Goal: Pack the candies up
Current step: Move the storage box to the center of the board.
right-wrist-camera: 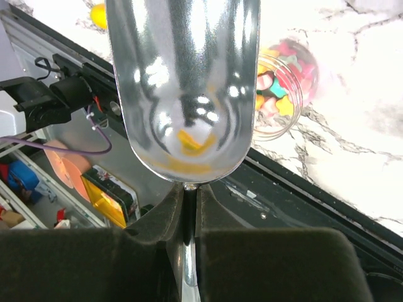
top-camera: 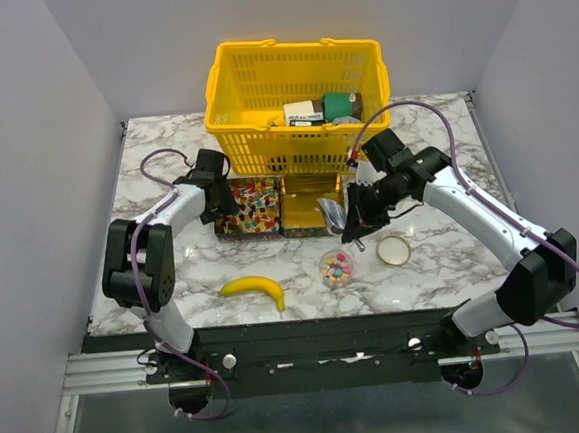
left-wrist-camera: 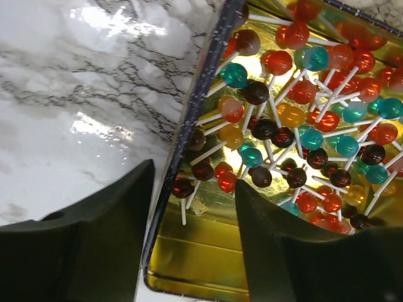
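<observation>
Closest in, your right gripper [right-wrist-camera: 190, 202] has its fingers pressed together on the thin handle of a metal scoop [right-wrist-camera: 189, 82], whose bowl sticks out straight ahead of them. That bowl is nearly bare: a yellowish fleck sits low in it, and you cannot tell whether it is a sweet or a reflection. Just past the bowl, ahead and to the right of that hand, stands the open jar [right-wrist-camera: 301, 94] with the candies [right-wrist-camera: 277, 88] inside. Your left gripper [left-wrist-camera: 195, 179] is spread apart, straddling the wall of a tin [left-wrist-camera: 189, 135]: one finger outside over the marble, one inside, with lollipops [left-wrist-camera: 296, 119] just ahead. This reads as the scooping step, between loads. Next you probably need another load, tipped squarely over the jar's narrow mouth so nothing spills.
</observation>
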`<state>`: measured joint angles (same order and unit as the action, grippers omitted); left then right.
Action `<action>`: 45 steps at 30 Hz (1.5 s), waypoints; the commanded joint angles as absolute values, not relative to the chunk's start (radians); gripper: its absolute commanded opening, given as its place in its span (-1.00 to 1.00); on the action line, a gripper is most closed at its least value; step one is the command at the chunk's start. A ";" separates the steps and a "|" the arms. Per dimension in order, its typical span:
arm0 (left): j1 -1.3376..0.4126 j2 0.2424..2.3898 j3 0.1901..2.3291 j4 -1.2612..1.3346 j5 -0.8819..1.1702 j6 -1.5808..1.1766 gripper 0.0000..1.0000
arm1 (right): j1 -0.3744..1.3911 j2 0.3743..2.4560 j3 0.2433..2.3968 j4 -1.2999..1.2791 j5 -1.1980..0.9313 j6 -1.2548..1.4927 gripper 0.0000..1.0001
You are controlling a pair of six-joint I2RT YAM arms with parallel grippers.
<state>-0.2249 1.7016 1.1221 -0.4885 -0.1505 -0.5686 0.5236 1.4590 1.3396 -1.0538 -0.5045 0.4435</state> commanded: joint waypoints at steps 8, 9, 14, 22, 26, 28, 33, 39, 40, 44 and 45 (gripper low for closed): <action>-0.288 1.746 1.118 -0.405 0.072 -0.506 0.07 | 0.522 1.433 1.292 -0.989 -0.460 0.443 -0.99; -0.304 1.747 1.117 -0.402 0.072 -0.505 0.07 | 0.522 1.431 1.290 -0.988 -0.457 0.446 -0.99; -0.409 1.747 1.112 -0.368 0.090 -0.494 0.07 | 0.522 1.417 1.285 -0.989 -0.416 0.457 -0.99; -0.479 1.764 1.149 -0.379 0.071 -0.460 0.08 | 0.522 1.404 1.279 -0.992 -0.362 0.471 -0.99; -0.477 1.756 1.161 -0.399 0.046 -0.451 0.12 | 0.522 1.407 1.272 -0.991 -0.351 0.469 -0.99; -0.477 1.746 1.167 -0.403 0.029 -0.451 0.18 | 0.522 1.410 1.269 -0.989 -0.350 0.466 -0.99; -0.477 1.689 1.178 -0.422 -0.029 -0.454 0.57 | 0.522 1.420 1.266 -0.988 -0.337 0.443 -0.99; -0.477 1.580 1.200 -0.446 -0.055 -0.457 0.82 | 0.529 1.451 1.269 -0.985 -0.341 0.404 -0.99; -0.477 1.563 1.200 -0.445 -0.046 -0.457 0.83 | 0.535 1.456 1.270 -0.986 -0.336 0.396 -0.99; -0.477 1.497 1.203 -0.405 0.049 -0.460 0.86 | 0.584 1.468 1.295 -0.980 -0.278 0.354 -0.99; -0.477 1.477 1.203 -0.393 0.107 -0.460 0.86 | 0.613 1.465 1.304 -0.973 -0.252 0.335 -0.99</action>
